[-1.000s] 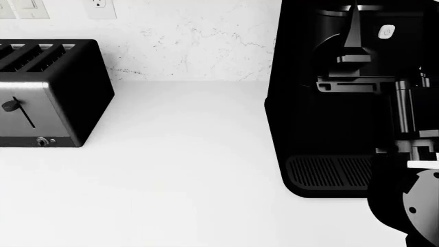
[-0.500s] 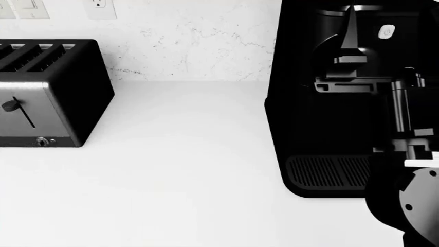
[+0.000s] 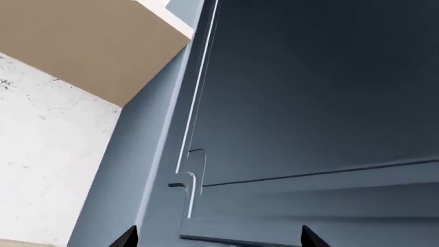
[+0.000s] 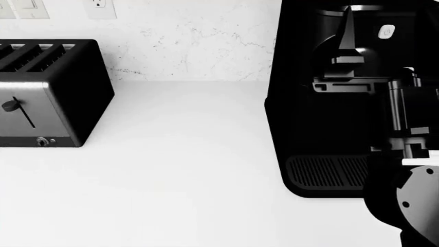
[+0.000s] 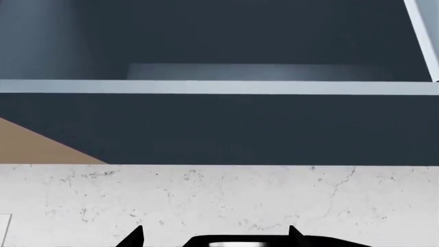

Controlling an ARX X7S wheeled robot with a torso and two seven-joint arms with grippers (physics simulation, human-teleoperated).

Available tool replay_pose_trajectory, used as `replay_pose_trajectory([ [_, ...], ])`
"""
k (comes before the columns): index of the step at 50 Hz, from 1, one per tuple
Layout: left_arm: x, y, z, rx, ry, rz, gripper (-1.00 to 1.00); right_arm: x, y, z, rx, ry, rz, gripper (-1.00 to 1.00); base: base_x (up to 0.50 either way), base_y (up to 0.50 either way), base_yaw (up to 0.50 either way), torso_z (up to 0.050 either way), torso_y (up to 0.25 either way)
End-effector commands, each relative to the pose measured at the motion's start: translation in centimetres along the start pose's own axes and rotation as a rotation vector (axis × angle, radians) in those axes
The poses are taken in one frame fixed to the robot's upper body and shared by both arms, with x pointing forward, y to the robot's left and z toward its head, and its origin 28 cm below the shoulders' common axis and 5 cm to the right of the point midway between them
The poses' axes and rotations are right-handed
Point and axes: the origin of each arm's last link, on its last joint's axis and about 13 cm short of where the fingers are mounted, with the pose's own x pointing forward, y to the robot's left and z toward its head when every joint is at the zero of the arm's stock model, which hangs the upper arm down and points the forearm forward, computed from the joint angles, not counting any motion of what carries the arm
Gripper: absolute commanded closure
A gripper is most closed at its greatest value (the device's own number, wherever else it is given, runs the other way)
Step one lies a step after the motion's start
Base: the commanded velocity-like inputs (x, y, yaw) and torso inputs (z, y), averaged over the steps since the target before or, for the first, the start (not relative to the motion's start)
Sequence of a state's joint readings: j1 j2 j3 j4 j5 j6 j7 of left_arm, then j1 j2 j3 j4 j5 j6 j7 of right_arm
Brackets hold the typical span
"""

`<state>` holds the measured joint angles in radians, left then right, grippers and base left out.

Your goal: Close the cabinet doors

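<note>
Dark blue-grey upper cabinet. In the left wrist view one cabinet door [image 3: 309,92] stands open, showing its inner face and a metal hinge [image 3: 188,175] at the frame. My left gripper [image 3: 218,239] is open below it, with only its two tips showing and nothing between them. The right wrist view looks into the open cabinet, with a pale shelf [image 5: 219,86] across it and a light door edge [image 5: 422,36] at one corner. My right gripper [image 5: 215,235] is open and holds nothing. The cabinet is out of the head view.
A black toaster [image 4: 48,92] sits at the counter's left and a black coffee machine [image 4: 322,128] at its right on the white counter [image 4: 185,170]. My right arm [image 4: 412,195] rises in front of the machine. Marbled backsplash [image 5: 219,195] runs under the cabinet.
In the head view my right arm has shifted slightly left and upward. The toaster, the coffee machine and the counter have not moved.
</note>
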<state>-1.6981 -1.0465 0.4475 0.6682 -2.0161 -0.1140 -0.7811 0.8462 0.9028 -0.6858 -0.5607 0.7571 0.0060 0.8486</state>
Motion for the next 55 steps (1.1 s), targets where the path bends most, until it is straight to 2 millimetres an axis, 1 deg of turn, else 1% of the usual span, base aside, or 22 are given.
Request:
replay_pose_trajectory([
  [1, 1.1, 0.3, -1.1, 0.068, 0.067, 0.005, -1.0, 0.0, -0.1, -0.1, 0.002, 0.004, 0.0, -1.0, 0.0, 0.0, 0.0, 0.0, 0.0],
  [2, 1.1, 0.4, -1.4, 0.109, 0.069, 0.014, -1.0, 0.0, 0.0, -0.1, 0.002, 0.004, 0.0, -1.0, 0.0, 0.0, 0.0, 0.0, 0.0],
  [3, 1.1, 0.5, -1.5, 0.085, 0.082, 0.005, -1.0, 0.0, 0.0, -0.1, 0.002, 0.004, 0.001, -1.0, 0.0, 0.0, 0.0, 0.0, 0.0],
  [4, 4.8, 0.4, -2.5, 0.149, 0.065, -0.043, -1.0, 0.1, 0.0, -0.2, 0.001, 0.005, 0.0, -1.0, 0.0, 0.0, 0.0, 0.0, 0.0],
  [5, 6.9, 1.2, -2.3, 0.1, 0.071, 0.006, -1.0, 0.1, 0.0, -0.2, 0.001, 0.005, 0.0, -1.0, 0.0, 0.0, 0.0, 0.0, 0.0],
  [6, 5.6, 0.1, -1.6, 0.116, 0.059, -0.005, -1.0, 0.0, 0.0, -0.2, 0.001, 0.005, 0.001, -1.0, 0.0, 0.0, 0.0, 0.0, 0.0],
  [8, 4.3, -1.0, -1.4, 0.13, 0.079, -0.005, -1.0, 0.0, 0.0, -0.2, 0.001, 0.005, 0.002, -1.0, 0.0, 0.0, 0.0, 0.0, 0.0],
  [9, 4.6, -0.9, -1.5, 0.127, 0.094, -0.001, -1.0, 0.0, 0.0, -0.2, 0.001, 0.005, 0.002, -1.0, 0.0, 0.0, 0.0, 0.0, 0.0],
  [10, 4.7, -0.9, -2.2, 0.129, 0.133, 0.007, -1.0, 0.0, 0.0, -0.2, 0.001, 0.005, 0.002, -1.0, 0.0, 0.0, 0.0, 0.0, 0.0],
  [12, 5.2, -0.6, -3.5, 0.141, 0.149, 0.013, -1.0, 0.0, 0.0, -0.2, 0.002, 0.006, 0.004, -1.0, 0.0, 0.0, 0.0, 0.0, 0.0],
  [16, 5.9, 0.0, -4.5, 0.137, 0.154, 0.018, -1.0, 0.0, 0.0, -0.2, 0.001, 0.006, 0.005, -1.0, 0.0, 0.0, 0.0, 0.002, 0.0],
  [26, 6.0, 0.0, -4.9, 0.138, 0.159, 0.013, -1.0, 0.0, 0.0, -0.3, 0.001, 0.007, 0.004, -1.0, 0.0, 0.0, 0.0, 0.0, 0.0],
  [40, 7.1, -0.5, -5.9, 0.161, 0.19, -0.007, -1.0, 0.0, 0.1, -0.3, -0.007, 0.007, 0.007, -1.0, 0.0, 0.0, 0.0, 0.001, 0.0],
  [48, 7.8, -0.8, -6.3, 0.179, 0.201, -0.011, -1.0, 0.0, 0.0, -0.3, -0.002, 0.008, 0.006, -1.0, 0.0, 0.0, 0.0, 0.001, 0.0],
  [55, 9.0, -0.7, -6.8, 0.224, 0.192, 0.011, -1.0, 0.1, 0.0, -0.3, -0.001, 0.008, 0.006, -1.0, 0.0, 0.0, 0.0, 0.0, 0.0],
])
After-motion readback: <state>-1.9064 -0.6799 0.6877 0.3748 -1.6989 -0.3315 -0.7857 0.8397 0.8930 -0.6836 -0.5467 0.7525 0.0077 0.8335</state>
